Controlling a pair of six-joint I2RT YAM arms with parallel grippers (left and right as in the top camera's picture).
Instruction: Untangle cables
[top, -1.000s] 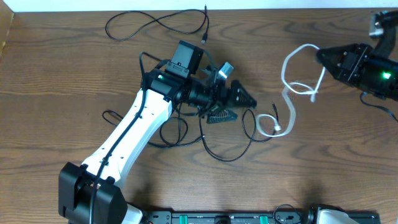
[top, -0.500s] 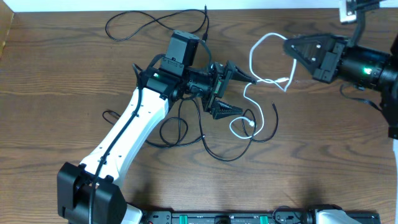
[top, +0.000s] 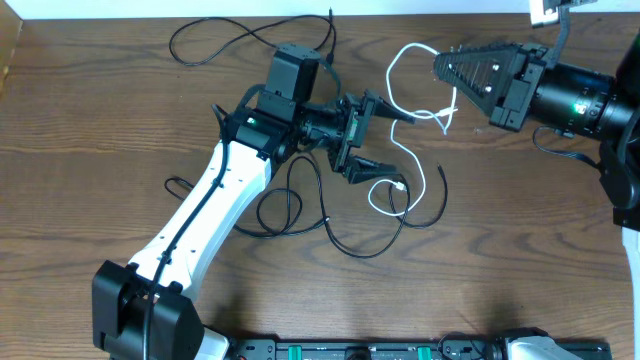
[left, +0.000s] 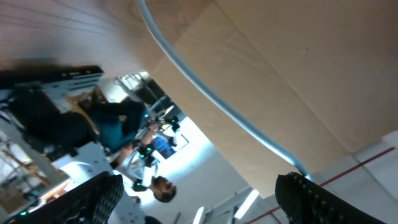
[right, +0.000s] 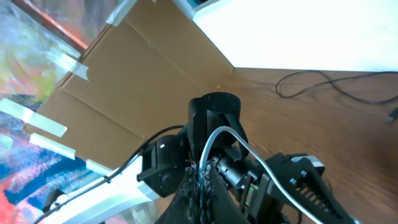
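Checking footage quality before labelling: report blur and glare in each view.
Overhead: sharp, evenly lit, white cable crisp. Left wrist: blurred throughout, with bright glare in the background. Right wrist: cable soft near the lens, right pincer dark and unfocused, top-right corner blown white.

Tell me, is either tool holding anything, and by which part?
The right tool pinches the white cable along its upper loop; the left tool is open, empty.

right jaws: shifted left | white cable (top: 393, 65): dragged left, now at left jaws
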